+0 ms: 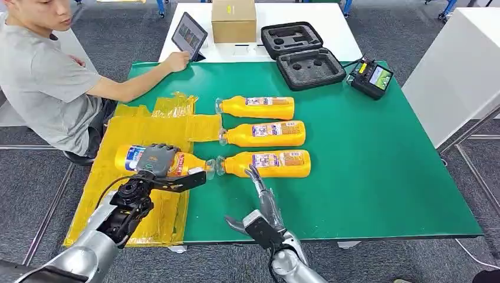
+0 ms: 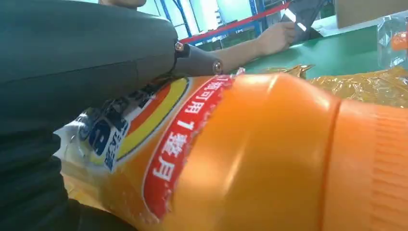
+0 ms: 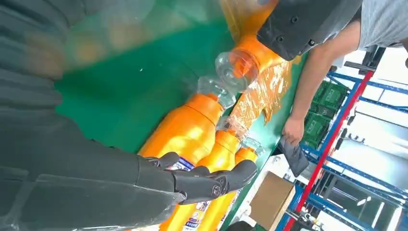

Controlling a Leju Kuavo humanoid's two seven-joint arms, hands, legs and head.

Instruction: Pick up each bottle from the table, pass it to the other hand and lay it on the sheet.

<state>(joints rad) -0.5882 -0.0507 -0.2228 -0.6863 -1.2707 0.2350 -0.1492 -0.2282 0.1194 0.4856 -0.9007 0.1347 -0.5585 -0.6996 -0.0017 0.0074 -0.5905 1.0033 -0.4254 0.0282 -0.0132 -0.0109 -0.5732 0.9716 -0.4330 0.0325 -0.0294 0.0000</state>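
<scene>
My left hand grips an orange bottle above the yellow sheet, its clear cap reaching the sheet's right edge. Up close, that bottle has a red and blue label. Three more orange bottles lie on the green table: a far one, a middle one and a near one. My right hand is open, fingers stretched toward the near bottle without touching it. The right wrist view has the held bottle's neck beyond the row.
A seated person at the table's left reaches to a tablet. A cardboard box, a black foam case and a controller stand at the far side. The green table extends right.
</scene>
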